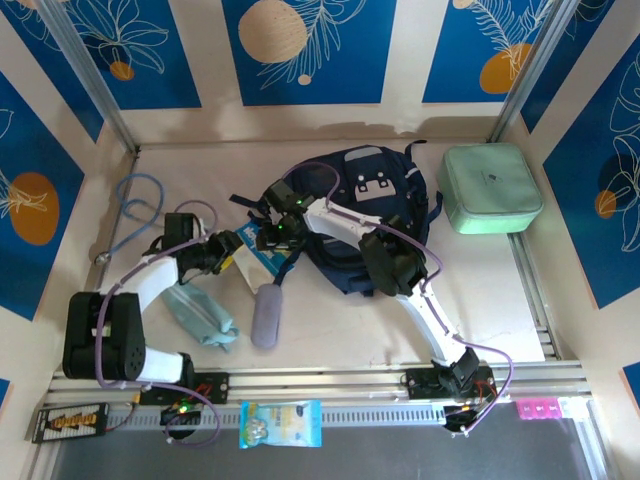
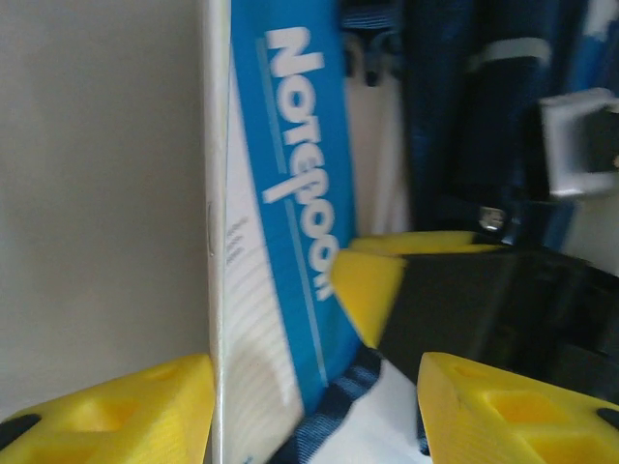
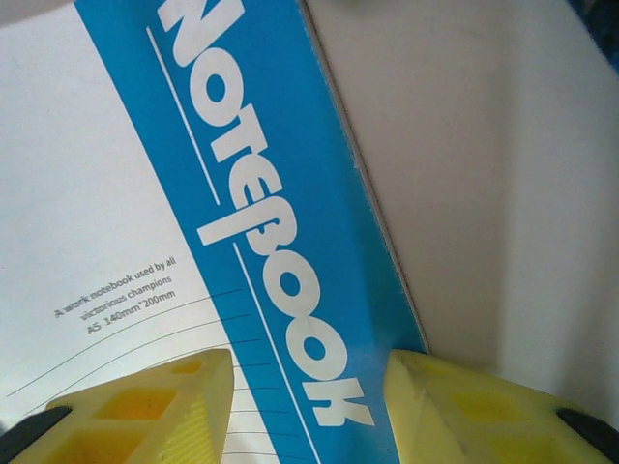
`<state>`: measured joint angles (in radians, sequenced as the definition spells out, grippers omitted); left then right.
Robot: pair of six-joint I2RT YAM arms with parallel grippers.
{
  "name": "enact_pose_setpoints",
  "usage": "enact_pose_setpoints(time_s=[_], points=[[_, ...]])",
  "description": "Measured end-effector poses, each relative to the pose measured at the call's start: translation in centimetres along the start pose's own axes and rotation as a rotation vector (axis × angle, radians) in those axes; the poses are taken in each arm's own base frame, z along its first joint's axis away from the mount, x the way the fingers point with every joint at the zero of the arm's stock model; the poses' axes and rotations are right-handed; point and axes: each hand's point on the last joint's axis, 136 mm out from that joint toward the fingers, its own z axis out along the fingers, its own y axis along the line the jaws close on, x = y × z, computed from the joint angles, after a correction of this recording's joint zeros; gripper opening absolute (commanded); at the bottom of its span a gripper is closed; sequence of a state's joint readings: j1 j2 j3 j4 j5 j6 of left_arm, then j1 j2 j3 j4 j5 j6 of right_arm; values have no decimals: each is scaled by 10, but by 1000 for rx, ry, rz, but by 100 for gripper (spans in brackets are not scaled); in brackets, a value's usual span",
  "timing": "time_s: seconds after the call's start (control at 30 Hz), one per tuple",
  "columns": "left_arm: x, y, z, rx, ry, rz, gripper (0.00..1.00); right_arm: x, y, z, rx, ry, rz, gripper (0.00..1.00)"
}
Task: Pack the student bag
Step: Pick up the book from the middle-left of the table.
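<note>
Student bag (image 1: pixel 395 200): navy, lying on the bench (image 1: pixel 340 320), centre to upper centre of the overhead frame.
Notebook (image 3: pixel 251 193): blue and white, just left of the bag.
Left gripper (image 2: pixel 314 379): fingers apart, notebook edge just beside one.
Right gripper (image 3: pixel 308 367): fingers apart, astride the notebook's blue band.
Mint case (image 1: pixel 490 188): upper right.

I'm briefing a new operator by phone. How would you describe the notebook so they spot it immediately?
Find the big navy backpack mid-table. At its left side is the notebook. It is thin and white with a blue band reading NOTEBOOK, unlike the soft grey pouch and teal pouch nearer the arm bases.
</note>
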<state>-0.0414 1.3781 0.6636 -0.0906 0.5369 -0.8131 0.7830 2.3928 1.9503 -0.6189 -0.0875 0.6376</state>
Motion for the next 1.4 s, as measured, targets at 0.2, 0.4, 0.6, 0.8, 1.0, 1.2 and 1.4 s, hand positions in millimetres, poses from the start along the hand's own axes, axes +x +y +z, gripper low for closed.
enact_pose_setpoints(time_s=[0.2, 0.4, 0.6, 0.8, 1.0, 1.2, 1.4], points=[[-1, -10, 5, 61, 13, 28, 57, -1, 0, 0, -8, 11, 17, 47], [7, 13, 24, 4, 72, -13, 53, 0, -1, 0, -9, 14, 31, 47], [8, 22, 27, -34, 71, -3, 46, 0, -1, 0, -10, 14, 35, 47], [8, 30, 25, -80, 59, 10, 27, -1, -1, 0, -13, 14, 42, 46], [4, 24, 15, -94, 31, 35, 0, -1, 2, -4, -56, 6, 50, 47], [-17, 1, -16, -132, -82, 88, 0, 5, 2, -43, -87, -43, 64, 55], [-41, -47, -69, -100, -253, 183, 0, -9, 13, -142, -228, -255, 72, 66]])
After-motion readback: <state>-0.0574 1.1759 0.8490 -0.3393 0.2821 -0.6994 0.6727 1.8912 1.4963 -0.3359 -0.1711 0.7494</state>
